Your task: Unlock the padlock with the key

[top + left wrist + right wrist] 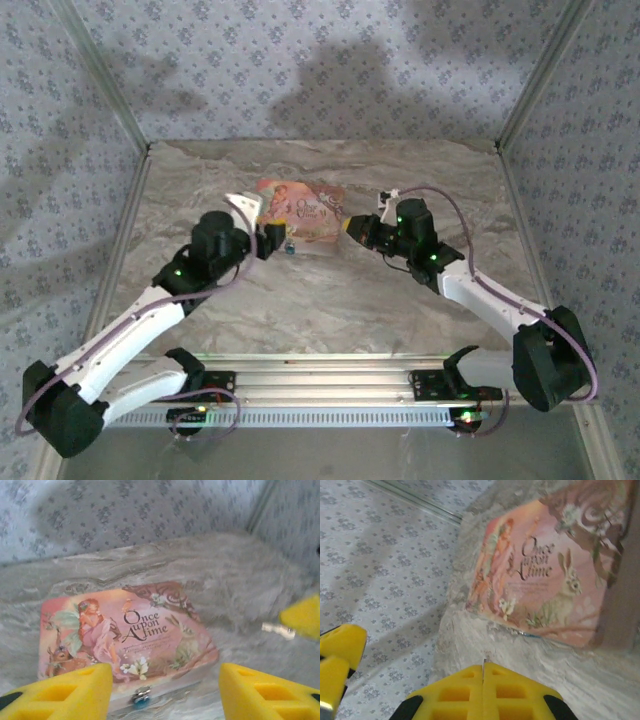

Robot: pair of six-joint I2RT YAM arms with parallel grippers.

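The padlock (pixel 140 700) is a tiny blue-teal lock with a silvery part. It hangs at the near front edge of the pink "Once upon A time" box (pixel 125 630). My left gripper (pixel 165 676) is open high above the table, one yellow finger on each side and nothing between them. My right gripper (pixel 483 677) is shut on the key (pixel 483 664), whose thin metal edge pokes out between the pads. In the left wrist view the silvery key (pixel 278 629) sticks out of the right gripper's yellow tip, right of the box. From above, the padlock (pixel 289 249) sits beside the left gripper (pixel 272 240).
The box (pixel 300 210) lies on the marble tabletop (pixel 320 300), between the left gripper and the right gripper (pixel 349 225). Patterned fabric walls (pixel 320 60) enclose the table at the back and sides. A metal rail (pixel 320 385) runs along the near edge.
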